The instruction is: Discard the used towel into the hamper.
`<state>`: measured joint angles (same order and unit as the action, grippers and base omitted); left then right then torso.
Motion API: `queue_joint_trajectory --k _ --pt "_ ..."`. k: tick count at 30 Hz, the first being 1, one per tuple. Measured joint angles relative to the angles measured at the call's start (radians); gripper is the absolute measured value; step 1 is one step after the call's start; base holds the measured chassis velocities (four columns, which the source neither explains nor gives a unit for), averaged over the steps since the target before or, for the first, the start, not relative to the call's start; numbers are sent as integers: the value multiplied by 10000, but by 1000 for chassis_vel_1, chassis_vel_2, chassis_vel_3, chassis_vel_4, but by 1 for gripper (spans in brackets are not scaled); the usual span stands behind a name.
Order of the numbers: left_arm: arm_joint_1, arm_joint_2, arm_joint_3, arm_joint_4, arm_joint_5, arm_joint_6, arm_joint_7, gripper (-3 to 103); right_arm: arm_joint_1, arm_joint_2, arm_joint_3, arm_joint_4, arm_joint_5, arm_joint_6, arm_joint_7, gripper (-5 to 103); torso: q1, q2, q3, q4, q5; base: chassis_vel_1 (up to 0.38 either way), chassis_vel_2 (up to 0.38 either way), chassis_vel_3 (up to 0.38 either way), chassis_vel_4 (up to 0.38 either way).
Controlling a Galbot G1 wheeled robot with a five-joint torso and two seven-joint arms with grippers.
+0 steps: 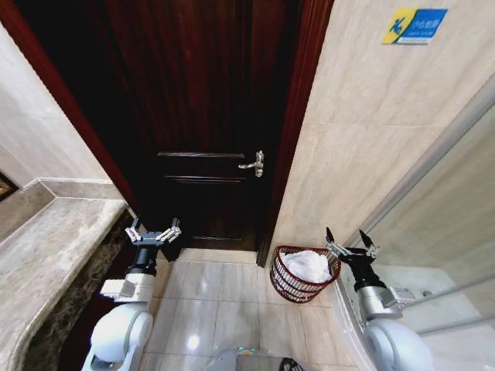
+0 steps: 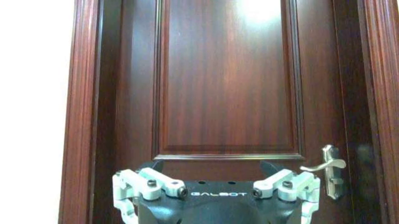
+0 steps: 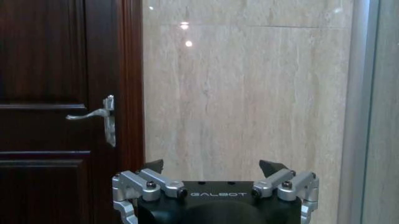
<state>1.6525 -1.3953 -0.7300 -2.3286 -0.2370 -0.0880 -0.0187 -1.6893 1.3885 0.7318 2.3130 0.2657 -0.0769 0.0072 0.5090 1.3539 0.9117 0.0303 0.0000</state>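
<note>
Head view looks down; wrist views face forward, sharing door handle [image 1: 254, 164], probably.

I saw the glossy tiled floor [image 1: 220, 297] carrying the hamper [image 1: 294, 286], which stood at about two o'clock against the wall, a white towel [image 1: 308, 264] piled inside it.

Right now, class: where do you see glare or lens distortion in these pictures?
Head view: straight door frame and wall lines bow outward, and a bright spot shines on the floor tile. Left wrist view: a pale sheen washes the top of the door panel. Right wrist view: small light spots glint on the wall tile.
</note>
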Motion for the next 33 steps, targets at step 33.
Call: queue_joint_trajectory --k 33 --pt "174 100 -53 38 16 -209 31 100 -572 297 -59 153 -205 447 -70 100 -24 -58 -32 0 -1 46 -47 -49 46"
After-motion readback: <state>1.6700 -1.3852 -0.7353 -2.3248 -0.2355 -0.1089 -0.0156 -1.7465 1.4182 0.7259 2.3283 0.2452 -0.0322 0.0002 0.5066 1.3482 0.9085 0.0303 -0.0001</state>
